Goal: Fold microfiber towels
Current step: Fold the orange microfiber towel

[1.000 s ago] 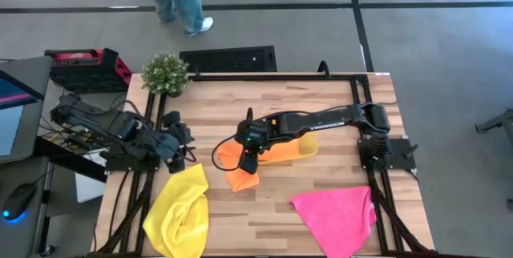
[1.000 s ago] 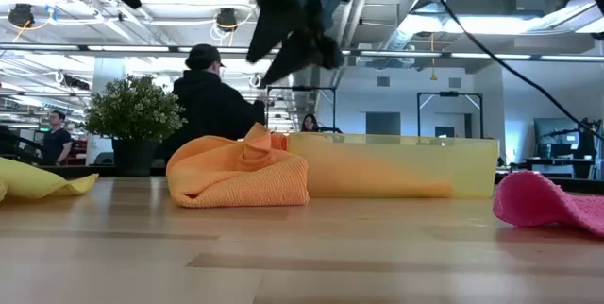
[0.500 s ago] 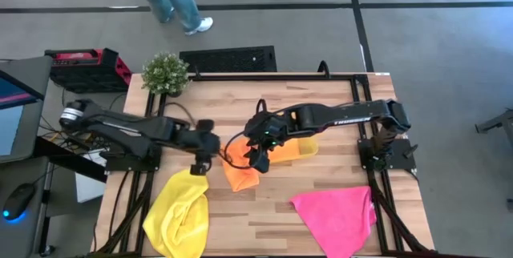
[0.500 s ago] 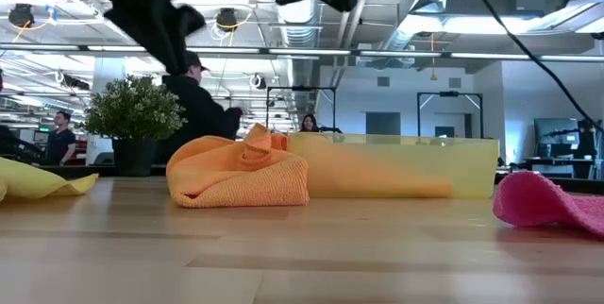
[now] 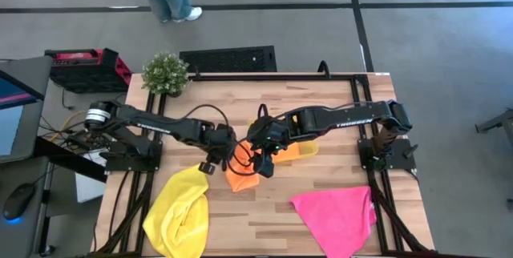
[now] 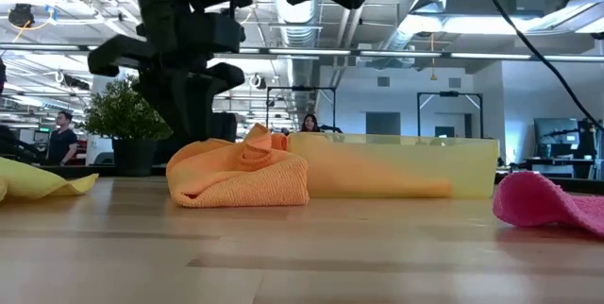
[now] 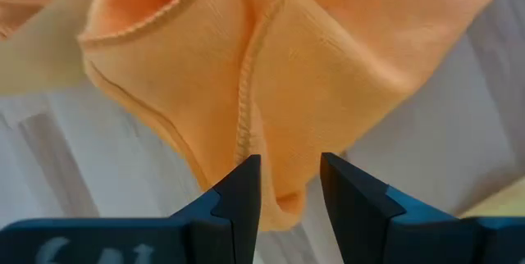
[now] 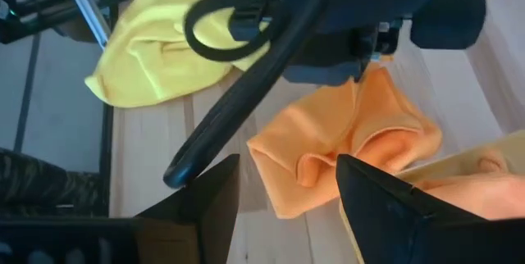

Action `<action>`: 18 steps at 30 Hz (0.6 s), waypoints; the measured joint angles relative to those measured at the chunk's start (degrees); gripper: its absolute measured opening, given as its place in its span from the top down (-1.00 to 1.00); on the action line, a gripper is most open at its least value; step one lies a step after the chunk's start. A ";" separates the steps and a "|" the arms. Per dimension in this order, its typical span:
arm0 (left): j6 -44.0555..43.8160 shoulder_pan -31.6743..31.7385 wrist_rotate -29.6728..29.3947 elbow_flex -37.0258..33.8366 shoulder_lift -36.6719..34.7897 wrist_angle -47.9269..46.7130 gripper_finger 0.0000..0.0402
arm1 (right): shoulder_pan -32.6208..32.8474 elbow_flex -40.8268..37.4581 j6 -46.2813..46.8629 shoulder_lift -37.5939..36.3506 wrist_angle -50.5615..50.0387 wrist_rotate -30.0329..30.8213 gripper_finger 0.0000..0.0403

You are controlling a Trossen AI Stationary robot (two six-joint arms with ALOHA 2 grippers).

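Figure: both arms converging on the crumpled orange microfiber towel [image 5: 241, 175] near the middle of the light wooden slatted table [image 5: 321, 226]. The towel lies bunched against the translucent yellow rectangular tray [image 6: 396, 165], in which a second orange cloth [image 5: 282, 152] rests, its shape partly hidden by the arm.

You have the left gripper [image 5: 210, 164] at the towel's edge, released: in the left wrist view its two dark fingers [image 7: 239, 194] stand apart with the hem showing between them, nothing pinched. The right gripper [image 5: 263, 164] hovers above the same towel, likewise released; its fingers [image 8: 373, 194] frame the cloth from above without touching.

The step in hand appears to be the pick-up of this first towel for spreading. Your next move calls for each pincer to close on a separate corner or hem, then draw apart so the cloth opens flat.

The bright yellow soft towel [image 5: 178, 210] and the hot pink soft towel [image 5: 337, 218] lie unfolded at the table's near edge, well apart.
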 joint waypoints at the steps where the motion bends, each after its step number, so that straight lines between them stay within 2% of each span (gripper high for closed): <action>1: 0.68 0.14 -0.01 0.00 0.04 0.03 0.40 | 0.00 0.00 0.40 0.00 -0.02 -0.01 -0.12; 4: 1.48 0.34 -0.19 0.88 0.05 -0.79 0.40 | 0.00 0.00 0.74 0.00 -0.59 -0.02 -0.12; 10: 5.86 1.01 -6.56 2.56 0.05 0.54 0.40 | 0.00 0.00 0.78 0.00 -0.55 -0.02 -0.12; 15: 6.50 2.89 1.09 2.58 1.35 -1.70 0.40 | 0.00 0.00 0.79 0.00 -0.59 -0.04 -0.12; 18: 7.44 3.16 1.58 2.62 2.59 -1.23 0.40 | 0.00 0.00 0.81 0.02 -0.68 -0.07 -0.12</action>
